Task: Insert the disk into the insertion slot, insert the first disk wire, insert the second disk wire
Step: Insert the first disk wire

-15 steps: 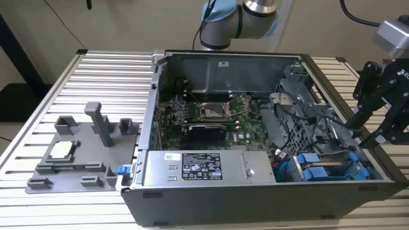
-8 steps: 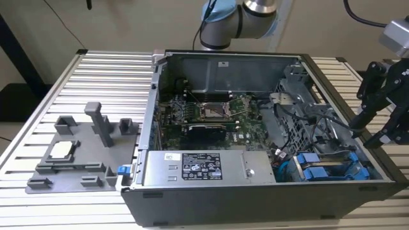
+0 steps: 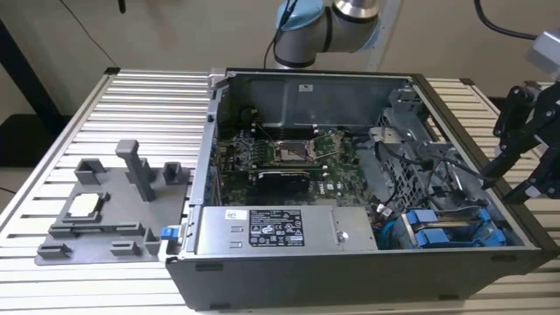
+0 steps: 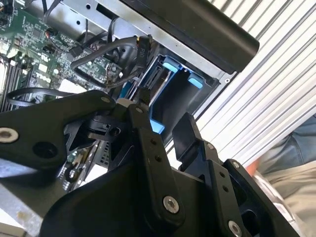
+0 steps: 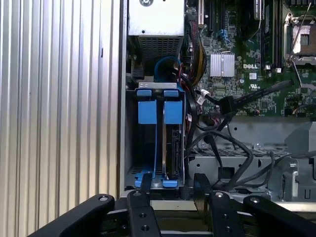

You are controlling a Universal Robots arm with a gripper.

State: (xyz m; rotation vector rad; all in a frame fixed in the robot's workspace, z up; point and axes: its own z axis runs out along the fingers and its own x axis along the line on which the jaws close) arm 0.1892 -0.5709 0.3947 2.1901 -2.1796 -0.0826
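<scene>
Two blue-carrier drives (image 5: 158, 113) stand side by side in the grey drive cage (image 5: 129, 148), and I cannot tell which one is the disk. In the exterior view the same blue carriers (image 3: 435, 230) sit in the cage at the case's near right corner. My gripper (image 5: 173, 183) hovers just off the cage's end, open, with nothing between its fingers. It also hangs over the case's right wall (image 3: 507, 187) in the exterior view. Loose black wires with a black connector (image 5: 227, 104) lie beside the cage; the connector (image 4: 142, 49) is beyond my gripper (image 4: 165, 111).
The open computer case (image 3: 210, 164) lies on a slatted metal table (image 3: 140, 111). A silver power-supply box (image 3: 262, 230) sits along the near wall and the motherboard (image 3: 289, 154) fills the middle. A grey fixture (image 3: 105, 210) stands at the exterior view's left. A person's clothing (image 4: 296, 148) is near the table.
</scene>
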